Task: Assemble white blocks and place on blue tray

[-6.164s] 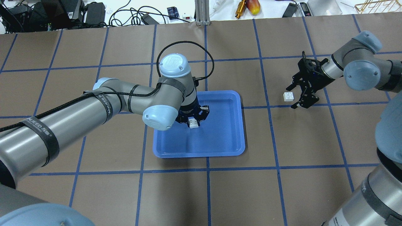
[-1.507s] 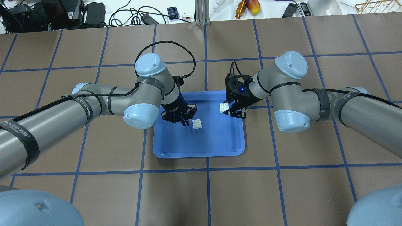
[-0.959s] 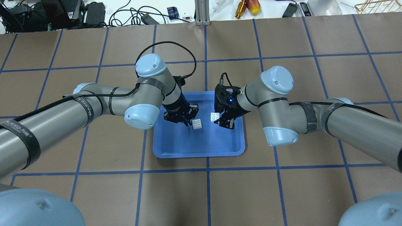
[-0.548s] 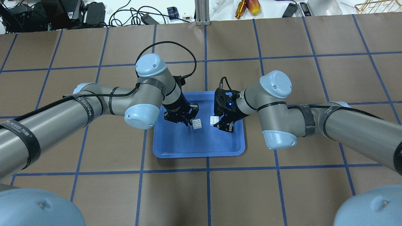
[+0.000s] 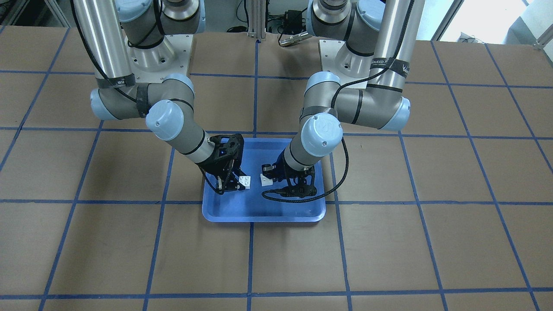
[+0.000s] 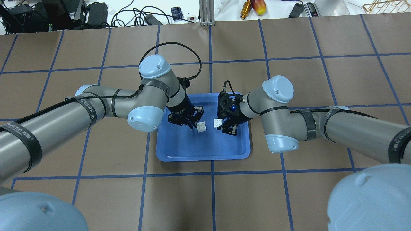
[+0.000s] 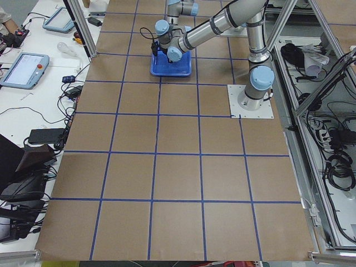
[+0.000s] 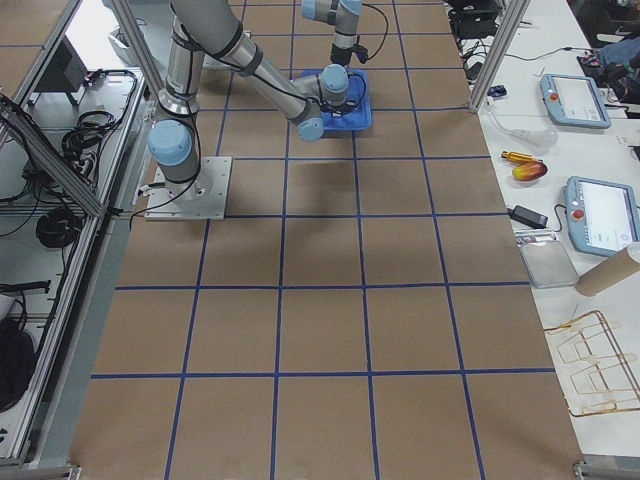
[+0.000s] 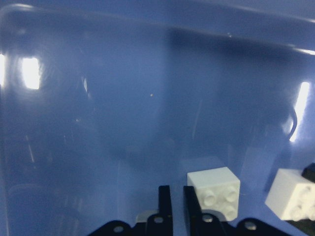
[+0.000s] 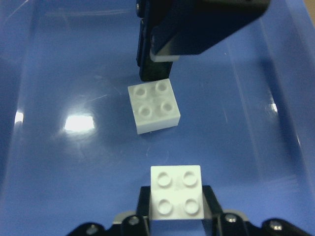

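Note:
The blue tray (image 6: 199, 147) lies at the table's middle and also shows in the front view (image 5: 259, 211). One white block (image 6: 201, 127) rests studs-up on the tray floor. My left gripper (image 6: 192, 124) is shut and empty, its tips right beside that block; the left wrist view shows the closed fingers (image 9: 165, 201) to the left of the block (image 9: 214, 191). My right gripper (image 6: 220, 124) is shut on the second white block (image 6: 218, 122) and holds it just above the tray, a little to the right of the first. In the right wrist view the held block (image 10: 176, 189) is near and the resting block (image 10: 153, 105) beyond.
Cables, power bricks and tools (image 6: 96, 12) lie beyond the table's far edge. Brown table squares marked with blue tape (image 6: 212, 173) surround the tray. Tablets (image 8: 590, 215) sit on the side bench.
My right gripper has carried its white block from the table right of the tray leftward, closer to the block on the tray. The left gripper has stayed beside that block.

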Robot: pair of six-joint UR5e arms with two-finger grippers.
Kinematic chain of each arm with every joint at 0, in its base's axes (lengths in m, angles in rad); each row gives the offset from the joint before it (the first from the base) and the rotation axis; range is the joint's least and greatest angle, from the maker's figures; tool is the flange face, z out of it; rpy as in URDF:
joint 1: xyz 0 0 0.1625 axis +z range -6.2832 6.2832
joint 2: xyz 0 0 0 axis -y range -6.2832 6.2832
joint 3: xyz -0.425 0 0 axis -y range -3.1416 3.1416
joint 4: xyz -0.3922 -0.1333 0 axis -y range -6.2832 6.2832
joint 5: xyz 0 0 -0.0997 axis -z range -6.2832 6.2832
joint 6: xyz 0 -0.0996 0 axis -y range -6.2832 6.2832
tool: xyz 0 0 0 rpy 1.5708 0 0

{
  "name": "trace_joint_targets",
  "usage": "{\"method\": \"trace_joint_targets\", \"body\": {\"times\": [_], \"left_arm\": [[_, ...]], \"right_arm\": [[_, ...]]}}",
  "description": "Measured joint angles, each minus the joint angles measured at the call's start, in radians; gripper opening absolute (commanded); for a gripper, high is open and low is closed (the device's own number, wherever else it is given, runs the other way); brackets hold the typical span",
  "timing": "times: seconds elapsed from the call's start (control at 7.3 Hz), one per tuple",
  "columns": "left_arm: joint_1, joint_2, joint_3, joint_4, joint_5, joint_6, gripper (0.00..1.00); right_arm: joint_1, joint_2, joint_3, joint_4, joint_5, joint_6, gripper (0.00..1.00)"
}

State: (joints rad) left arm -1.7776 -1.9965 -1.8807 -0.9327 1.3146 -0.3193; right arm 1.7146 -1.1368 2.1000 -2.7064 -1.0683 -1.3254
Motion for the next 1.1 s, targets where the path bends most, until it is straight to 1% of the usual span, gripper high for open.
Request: {"method": "trace_joint_targets", "body": {"times": [1.1], "left_arm": [[-0.005,0.0,0.0,-0.001,0.002,0.0,0.22]], "right_arm": [[0.034,0.005,-0.011,-0.006,0.003,0.006,0.0]]}}
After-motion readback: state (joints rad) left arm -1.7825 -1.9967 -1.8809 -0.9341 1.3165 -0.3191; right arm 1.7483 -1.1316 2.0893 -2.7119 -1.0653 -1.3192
